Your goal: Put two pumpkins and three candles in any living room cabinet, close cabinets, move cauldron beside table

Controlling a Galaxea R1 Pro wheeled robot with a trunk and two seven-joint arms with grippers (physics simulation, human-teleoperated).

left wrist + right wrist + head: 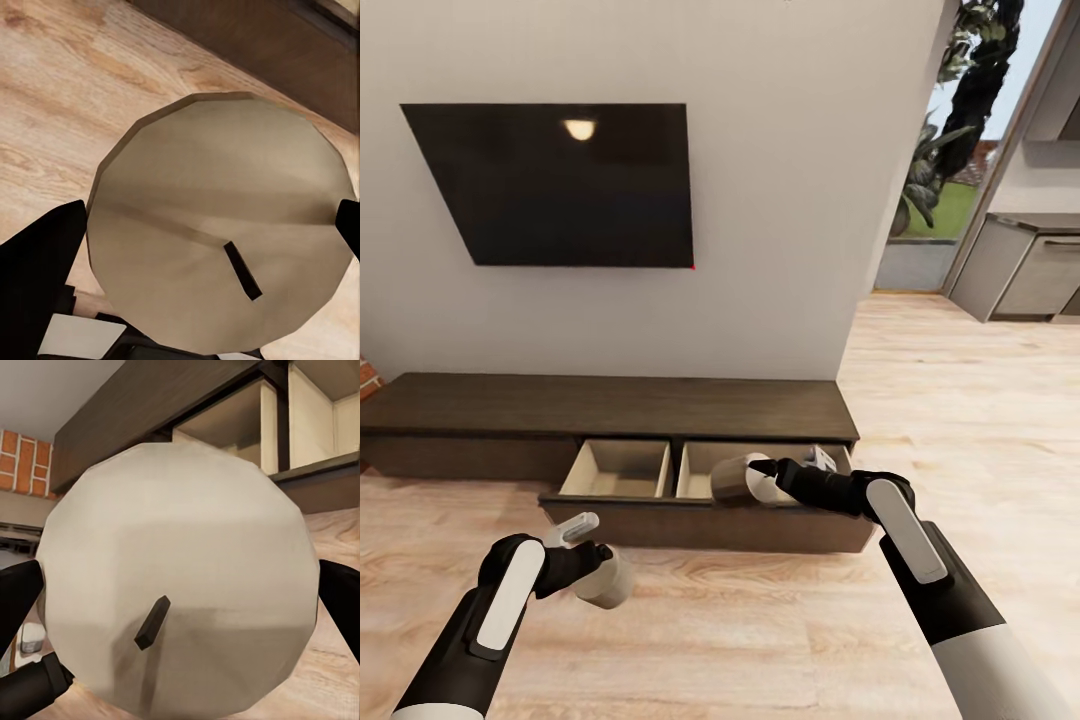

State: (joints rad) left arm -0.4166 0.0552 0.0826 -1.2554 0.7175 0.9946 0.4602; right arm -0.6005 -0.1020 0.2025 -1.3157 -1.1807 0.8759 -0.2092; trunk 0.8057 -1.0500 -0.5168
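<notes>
Right pincer [760, 478] clamps candle [738, 482] sideways over open cabinet [610, 405] drawer [760, 470], apparently for drop-in. Left pincer [582, 560] grips second candle [608, 580] low above floor [760, 620], likely waiting turn.

Home living room: wall-mounted black TV [555, 185] above low dark-brown cabinet [610, 405], wood-plank floor [760, 620], brick fireplace edge [368, 375], grey kitchen units [1030, 270] beyond.

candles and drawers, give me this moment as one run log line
left end effector: holds candle over floor | right end effector: holds candle above open drawer | cabinet: two drawers open
</notes>
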